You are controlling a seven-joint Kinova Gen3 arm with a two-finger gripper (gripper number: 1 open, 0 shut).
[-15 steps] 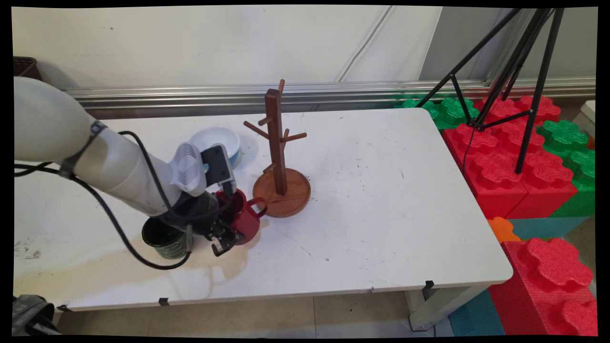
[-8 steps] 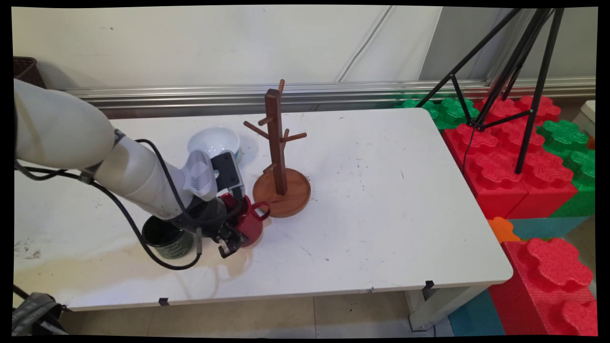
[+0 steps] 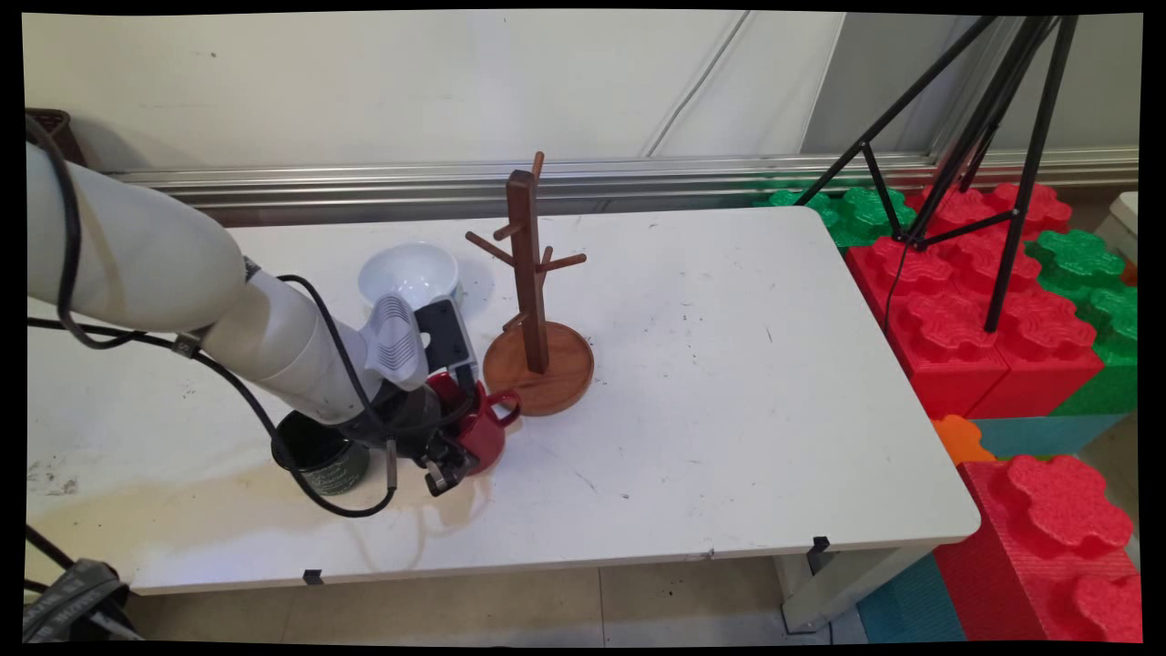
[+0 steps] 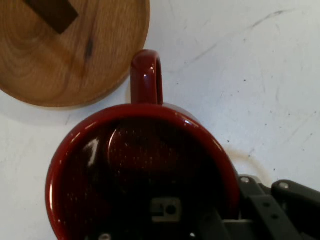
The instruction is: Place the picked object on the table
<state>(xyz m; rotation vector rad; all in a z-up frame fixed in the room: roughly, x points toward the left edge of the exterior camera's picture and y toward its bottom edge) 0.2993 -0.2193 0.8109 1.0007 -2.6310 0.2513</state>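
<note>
White table (image 3: 729, 383) under me, wall behind. Leftmost, dark green mug (image 3: 321, 456), half hidden by my arm and cable. Next, my gripper (image 3: 448, 456) straddling the wall of the red mug (image 3: 483, 430): in the hand view one finger is inside the cup, the other outside by the rim; jaws look clamped on it, though the pads are cut off at the frame bottom. Mug handle points at the wooden mug tree (image 3: 533, 301), nearly touching its round base. White bowl (image 3: 410, 271) behind, partly covered by my wrist. Far right, red and green foam blocks (image 3: 993, 310), tripod (image 3: 993, 137) legs.
</note>
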